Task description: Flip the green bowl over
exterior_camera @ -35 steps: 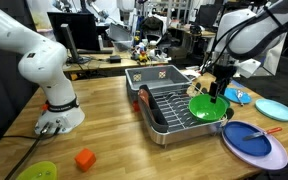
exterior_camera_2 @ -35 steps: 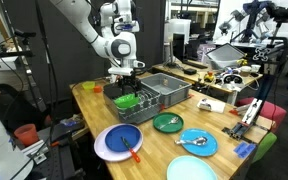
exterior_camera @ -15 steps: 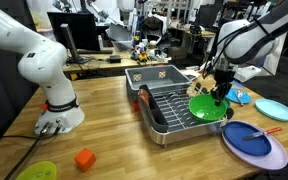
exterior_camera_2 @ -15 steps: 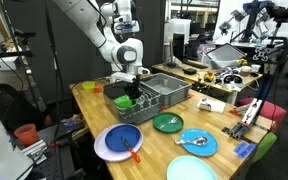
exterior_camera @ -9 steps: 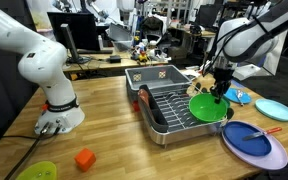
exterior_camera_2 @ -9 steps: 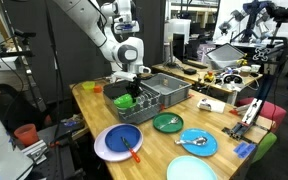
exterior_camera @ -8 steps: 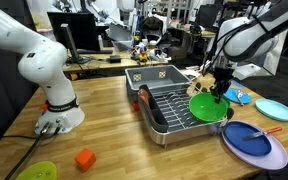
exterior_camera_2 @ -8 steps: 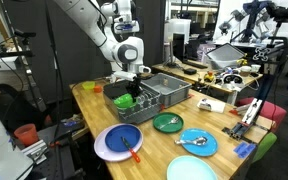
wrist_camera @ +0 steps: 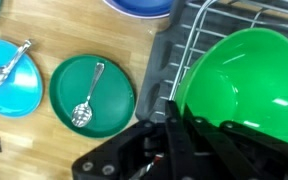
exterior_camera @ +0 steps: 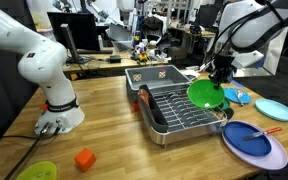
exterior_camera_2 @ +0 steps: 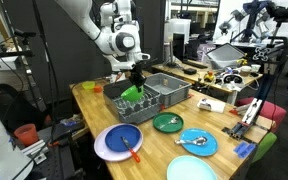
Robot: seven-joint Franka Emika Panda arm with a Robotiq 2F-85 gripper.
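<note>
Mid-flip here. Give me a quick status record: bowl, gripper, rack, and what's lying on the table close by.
bowl: green bowl, tilted on edge, appears raised above the rack; its hollow side faces the wrist camera
gripper: gripper shut on the bowl's rim
rack: dish rack, directly below the bowl
flip: not finished
nearby: dark green plate with a spoon on it; light blue plate beside it, also holding cutlery

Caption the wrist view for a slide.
Gripper holds bright green round plastic bowl by its rim over the dark wire dish rack.
</note>
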